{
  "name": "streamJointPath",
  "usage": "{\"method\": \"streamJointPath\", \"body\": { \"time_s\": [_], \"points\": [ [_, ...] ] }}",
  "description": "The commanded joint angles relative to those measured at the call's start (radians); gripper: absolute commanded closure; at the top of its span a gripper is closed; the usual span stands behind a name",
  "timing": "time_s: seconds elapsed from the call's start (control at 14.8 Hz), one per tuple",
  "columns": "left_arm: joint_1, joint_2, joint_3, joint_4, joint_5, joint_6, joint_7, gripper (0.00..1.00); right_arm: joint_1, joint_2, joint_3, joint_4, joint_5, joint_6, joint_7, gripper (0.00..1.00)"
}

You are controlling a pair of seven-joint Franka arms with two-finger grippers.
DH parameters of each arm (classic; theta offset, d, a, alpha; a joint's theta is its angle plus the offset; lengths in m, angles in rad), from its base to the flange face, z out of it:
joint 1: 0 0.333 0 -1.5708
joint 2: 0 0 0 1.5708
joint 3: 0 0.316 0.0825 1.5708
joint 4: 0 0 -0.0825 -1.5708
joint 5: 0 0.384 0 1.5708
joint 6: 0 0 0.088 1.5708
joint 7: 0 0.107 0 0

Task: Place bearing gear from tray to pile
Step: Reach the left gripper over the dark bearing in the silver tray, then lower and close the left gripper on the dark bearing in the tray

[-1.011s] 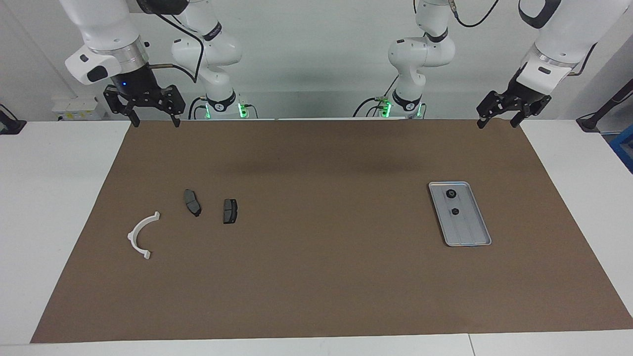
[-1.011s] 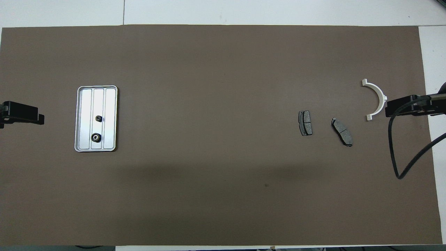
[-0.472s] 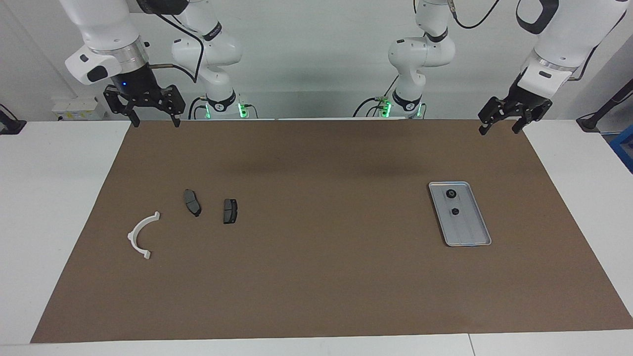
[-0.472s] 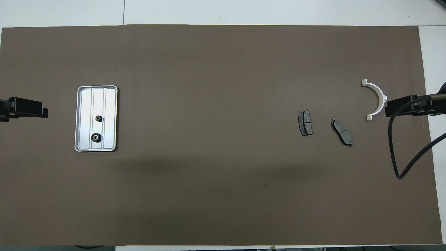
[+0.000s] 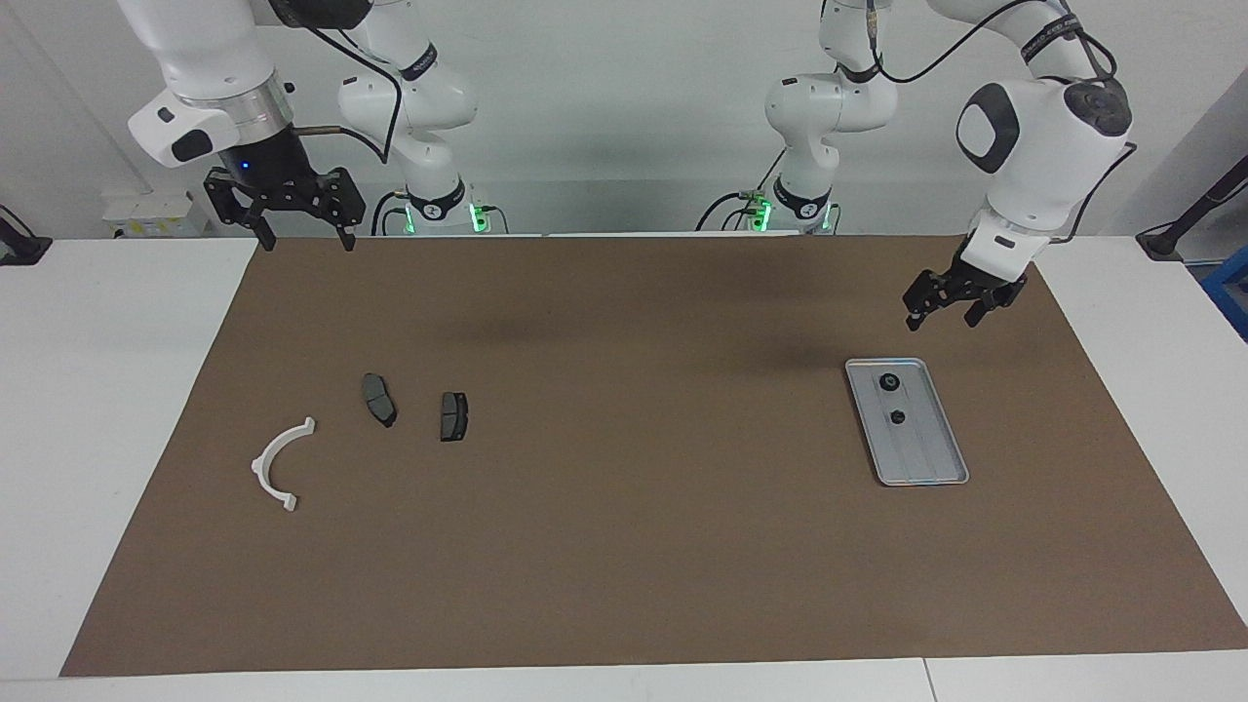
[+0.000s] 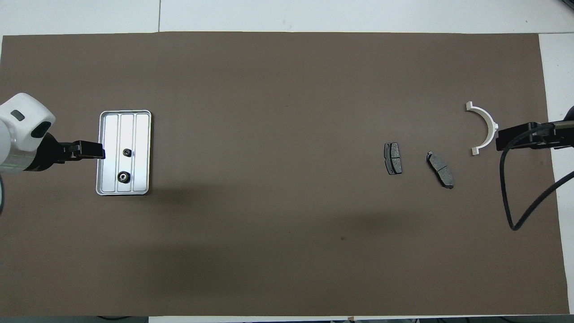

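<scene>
White counter (image 5: pixel 117 409) with a large brown mat (image 5: pixel 624 546) spread over most of it, under a plain pale wall (image 5: pixel 624 117). Landmark for all places: the tray (image 5: pixel 928 458), a ribbed silver rectangle lying flat on the mat toward the left arm's end of the counter. In the tray, two small dark bearing gears: the larger gear (image 6: pixel 122 177) at the end of the tray nearer to the robots, the smaller gear (image 6: pixel 127 153) just beside it, closer to the tray's middle, both in the middle channel between the ribs; rest of the tray bare. Well apart from the tray, toward the right arm's end of the counter, the pile: two dark grey brake pads (image 5: pixel 453 416) lying near each other, and a white half-ring bracket (image 5: pixel 278 463) farther still from the tray. Left hand (image 5: pixel 941 303) up in the air, released with fingers apart, over the mat by the middle of the tray's outer long side, touching nothing. Right hand (image 5: pixel 297 227) waiting high over the mat's edge, very far from the tray, fingers spread wide, holding nothing.
</scene>
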Motion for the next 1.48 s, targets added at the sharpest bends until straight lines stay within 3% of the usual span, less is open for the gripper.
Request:
{"method": "streamJointPath", "body": {
  "time_s": [0.0,0.4,0.94,1.42],
  "points": [
    [-0.004,0.039,0.004,-0.074,0.000,0.140,0.008,0.00,-0.003,-0.017,-0.001,-0.020,0.006,0.020,-0.034,0.00],
    [0.010,0.111,0.007,-0.117,0.000,0.254,0.040,0.00,-0.003,-0.017,-0.001,-0.020,0.006,0.020,-0.034,0.00],
    [0.015,0.107,0.006,-0.264,0.000,0.334,0.039,0.00,-0.001,-0.017,-0.001,-0.020,0.006,0.020,-0.034,0.00],
    [0.012,0.113,0.007,-0.287,0.000,0.340,0.036,0.00,-0.001,-0.019,-0.001,-0.020,0.006,0.021,-0.031,0.00]
  ]
}}
